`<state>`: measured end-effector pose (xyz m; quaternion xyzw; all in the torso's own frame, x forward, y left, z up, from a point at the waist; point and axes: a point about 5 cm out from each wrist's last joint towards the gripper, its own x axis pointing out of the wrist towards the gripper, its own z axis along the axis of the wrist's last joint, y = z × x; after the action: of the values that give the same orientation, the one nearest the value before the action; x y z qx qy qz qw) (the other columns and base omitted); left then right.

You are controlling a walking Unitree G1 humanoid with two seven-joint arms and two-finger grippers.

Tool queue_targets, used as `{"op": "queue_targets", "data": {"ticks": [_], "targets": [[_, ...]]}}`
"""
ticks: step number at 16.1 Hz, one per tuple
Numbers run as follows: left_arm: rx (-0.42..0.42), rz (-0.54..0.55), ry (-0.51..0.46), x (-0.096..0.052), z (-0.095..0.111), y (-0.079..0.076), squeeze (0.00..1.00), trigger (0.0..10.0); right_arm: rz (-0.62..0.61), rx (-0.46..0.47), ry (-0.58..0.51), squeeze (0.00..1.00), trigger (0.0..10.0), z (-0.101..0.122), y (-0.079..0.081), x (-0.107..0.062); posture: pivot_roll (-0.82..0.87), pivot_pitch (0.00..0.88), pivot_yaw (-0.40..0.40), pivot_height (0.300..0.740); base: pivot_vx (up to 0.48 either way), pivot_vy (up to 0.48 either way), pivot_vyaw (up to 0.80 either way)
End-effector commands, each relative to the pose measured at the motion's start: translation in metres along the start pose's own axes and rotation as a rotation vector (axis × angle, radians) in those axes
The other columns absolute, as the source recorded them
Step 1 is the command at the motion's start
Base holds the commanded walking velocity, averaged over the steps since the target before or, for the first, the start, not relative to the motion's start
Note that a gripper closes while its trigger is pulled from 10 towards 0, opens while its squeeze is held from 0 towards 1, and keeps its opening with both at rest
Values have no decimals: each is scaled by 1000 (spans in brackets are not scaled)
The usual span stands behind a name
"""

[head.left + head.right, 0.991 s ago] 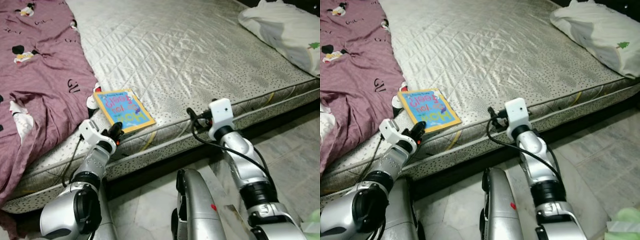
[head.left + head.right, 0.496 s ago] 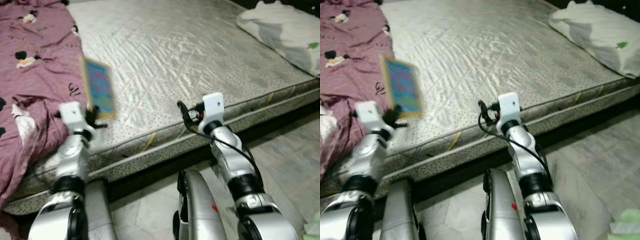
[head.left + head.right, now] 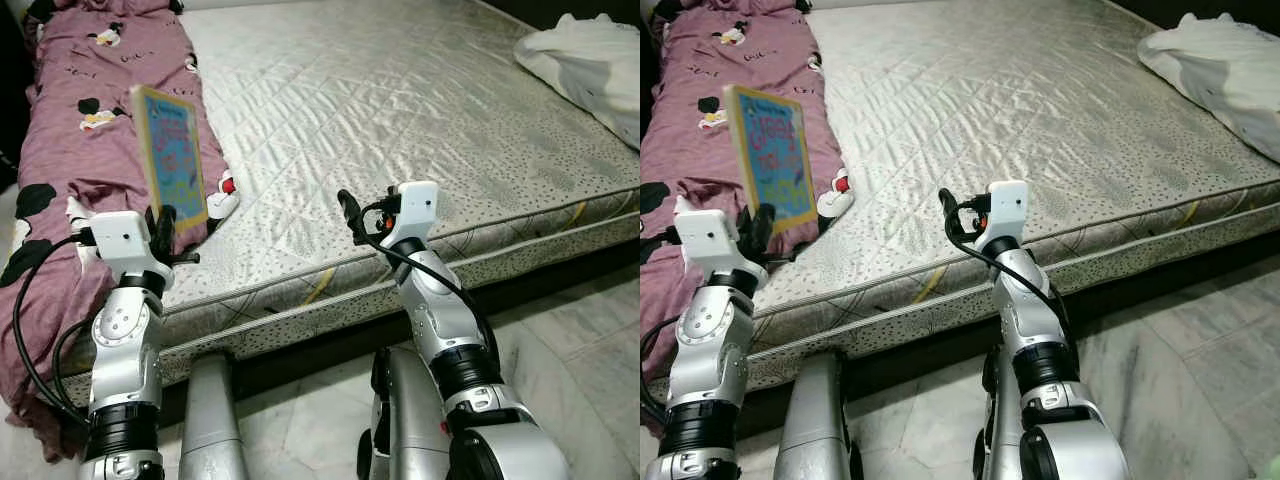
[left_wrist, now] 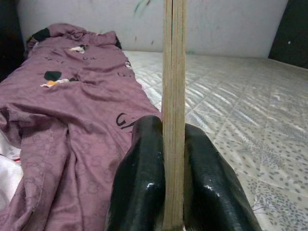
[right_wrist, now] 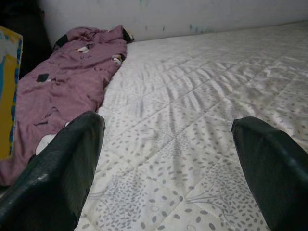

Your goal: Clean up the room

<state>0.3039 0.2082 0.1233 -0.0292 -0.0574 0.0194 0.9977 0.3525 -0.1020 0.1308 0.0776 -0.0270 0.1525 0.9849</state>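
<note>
1. At the far left, the purple blanket lies crumpled along my left side of the mattress and hangs down over its front edge towards the floor.
2. My left gripper is raised above that front edge. Its two fingers are pressed on both faces of the book at the lower border. The book stands upright, with the colourful cover facing to the right, and it is lifted free of the mattress.
3. I judge the step in hand to be the carrying: the book is picked and now it needs a place. I cannot see a shelf or table, so the next move asks me to turn away and find one while keeping the pinch firm, because the grip is only at one border and the book could swing.
4. In the middle, the mattress top is open and flat, so there is room to put the book down again if needed.
5. My right gripper hovers just over the front edge of the mattress, fingers spread wide with nothing between them.
6. At the far right, a white pillow rests near the corner, well apart from both arms.
7. The tiled floor gives me room to step back.
</note>
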Motion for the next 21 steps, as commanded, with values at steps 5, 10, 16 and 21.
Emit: {"op": "queue_targets", "data": {"ticks": [5, 10, 16, 21], "targets": [[18, -1, -14, -9, 13, -23, 0, 0, -12, 61, -35, 0, 10000, 11, -3, 7, 103, 0, -6, 567, 0, 0, 0], [91, 36, -30, -4, 19, -21, 0, 10000, -6, 86, -32, 0, 10000, 8, 3, 10, 115, 0, -22, 622, 0, 0, 0], [123, 77, -26, 5, 18, -34, 0, 10000, 2, 85, -8, 0, 10000, 0, 6, 7, 102, 0, -32, 697, 0, 0, 0], [102, 93, -15, 1, 14, -30, 0, 10000, 6, 50, 15, 0, 10000, -2, 7, 10, 117, 0, -53, 740, 0, 0, 0]]}}
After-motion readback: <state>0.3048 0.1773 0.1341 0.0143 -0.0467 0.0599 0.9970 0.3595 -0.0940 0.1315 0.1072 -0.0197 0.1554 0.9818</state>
